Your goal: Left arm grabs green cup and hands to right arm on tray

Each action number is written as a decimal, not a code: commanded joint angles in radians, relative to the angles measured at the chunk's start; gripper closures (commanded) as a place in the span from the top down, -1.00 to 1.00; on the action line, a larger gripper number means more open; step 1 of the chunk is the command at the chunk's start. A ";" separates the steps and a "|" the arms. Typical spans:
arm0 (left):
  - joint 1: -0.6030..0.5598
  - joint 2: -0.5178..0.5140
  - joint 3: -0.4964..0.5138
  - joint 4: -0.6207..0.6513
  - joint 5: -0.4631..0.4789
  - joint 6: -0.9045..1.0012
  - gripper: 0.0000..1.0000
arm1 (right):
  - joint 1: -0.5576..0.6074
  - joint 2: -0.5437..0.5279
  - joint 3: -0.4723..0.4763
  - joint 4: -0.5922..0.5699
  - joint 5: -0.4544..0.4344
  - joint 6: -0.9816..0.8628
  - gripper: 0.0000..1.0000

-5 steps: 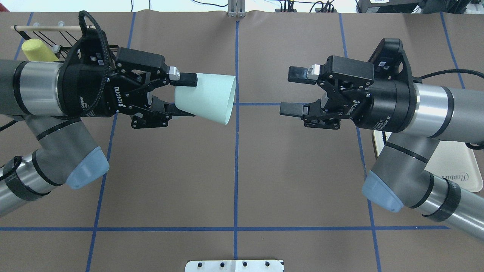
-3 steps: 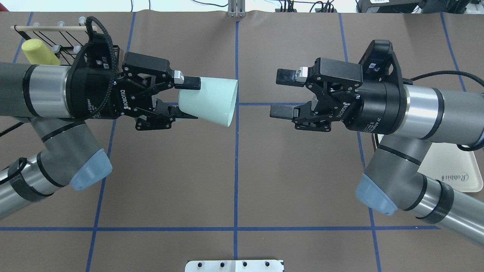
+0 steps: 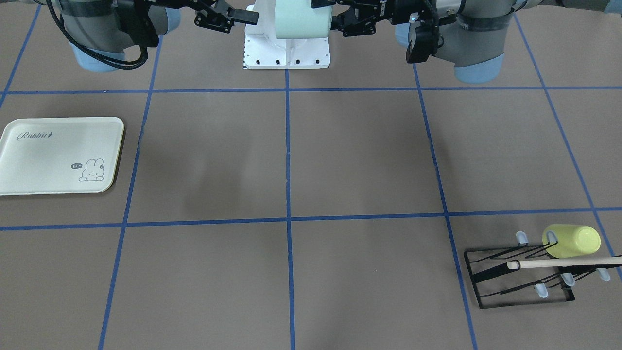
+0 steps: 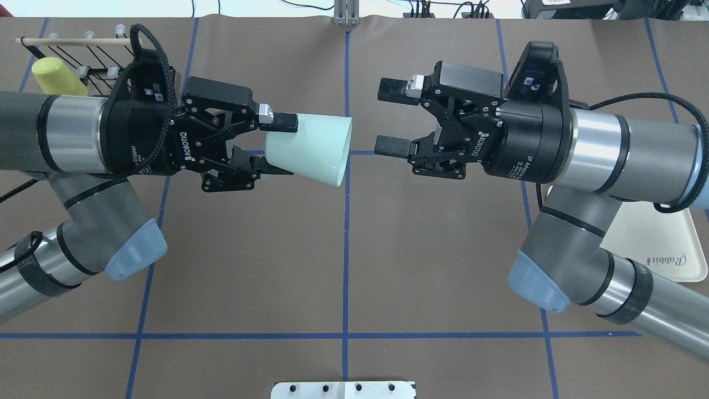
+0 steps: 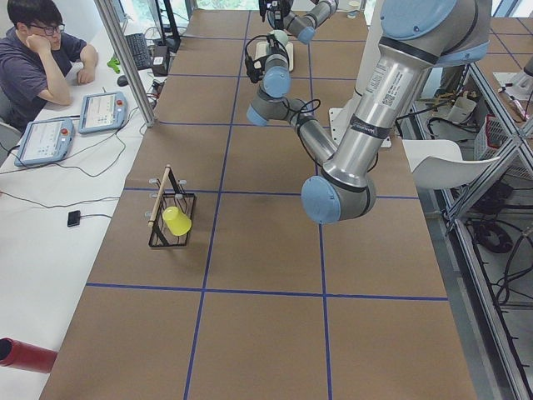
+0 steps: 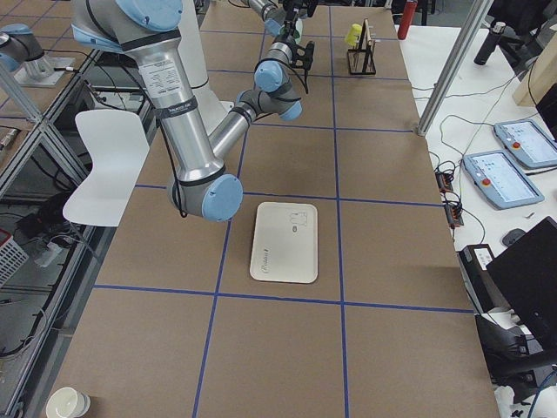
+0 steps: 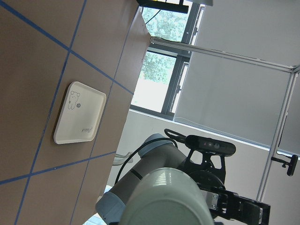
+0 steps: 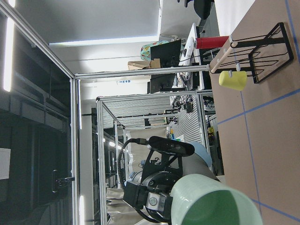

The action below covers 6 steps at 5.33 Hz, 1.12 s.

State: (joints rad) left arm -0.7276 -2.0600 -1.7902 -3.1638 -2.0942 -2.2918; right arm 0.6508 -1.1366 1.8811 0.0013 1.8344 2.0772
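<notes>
Green cup (image 4: 313, 148) aloft on its side, base end clamped in left gripper (image 4: 282, 147), rim facing right gripper (image 4: 389, 117) just beyond, jaws spread and empty; hand-over pending, so right likely must straddle the rim and close, with tray (image 4: 664, 238) well behind it.

Tray (image 3: 48, 160): "Rabbit"; left pincer (image 4: 281, 147): apparently "ROBOTIQ"

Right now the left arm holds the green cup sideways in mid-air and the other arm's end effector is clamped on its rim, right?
Not clamped. The left end effector holds the green cup sideways in mid-air, but the right end effector is open, short of the rim, as the overhead exterior view shows.
</notes>
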 commanded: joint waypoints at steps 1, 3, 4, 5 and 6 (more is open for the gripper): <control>0.002 -0.003 0.000 0.004 0.000 0.000 0.15 | -0.002 0.008 0.001 -0.012 -0.003 0.004 0.92; 0.004 -0.006 0.005 0.004 0.000 0.000 0.14 | -0.020 0.008 0.003 -0.017 -0.003 0.009 0.93; 0.004 -0.012 0.009 0.004 0.000 0.000 0.14 | -0.025 0.009 0.006 -0.018 -0.003 0.009 0.93; 0.005 -0.012 0.009 0.004 0.000 0.000 0.14 | -0.028 0.036 0.007 -0.068 -0.003 0.006 0.93; 0.005 -0.012 0.009 0.004 0.000 0.000 0.14 | -0.028 0.047 0.007 -0.081 -0.003 0.003 0.93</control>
State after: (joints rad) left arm -0.7229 -2.0720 -1.7813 -3.1600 -2.0939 -2.2918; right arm 0.6237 -1.1012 1.8877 -0.0624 1.8316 2.0826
